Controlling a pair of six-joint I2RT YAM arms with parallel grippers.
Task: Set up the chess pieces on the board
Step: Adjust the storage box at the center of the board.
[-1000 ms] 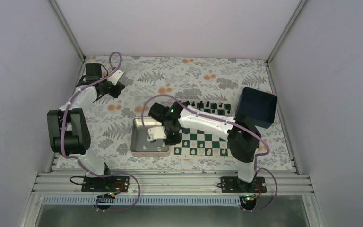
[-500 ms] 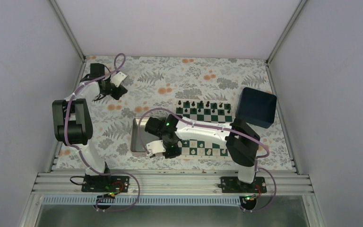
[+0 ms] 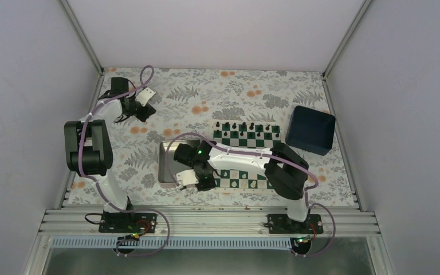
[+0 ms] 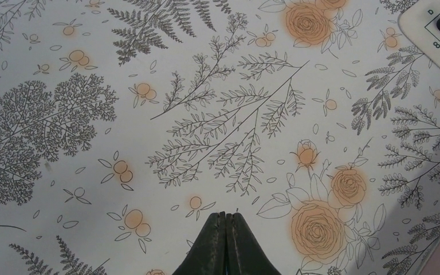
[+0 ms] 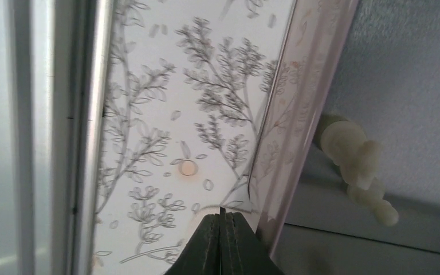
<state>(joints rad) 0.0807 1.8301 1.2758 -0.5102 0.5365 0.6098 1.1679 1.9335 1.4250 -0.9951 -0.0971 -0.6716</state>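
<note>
Jaws, left and right alike, are pressed together, empty; the right pair hangs by the tray (image 5: 298,114) rim, near a cream chessman (image 5: 349,150) lying inside. I judge it light, hard, slippery: pinch its waist, then carry it to the board (image 3: 246,138) alongside.

The board (image 4: 431,27) border shows "D" and "8".

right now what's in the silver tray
At least one cream-white chess piece lies inside the square silver metal tray, near its rim. From above, the right arm covers most of it, hiding any others.
</note>
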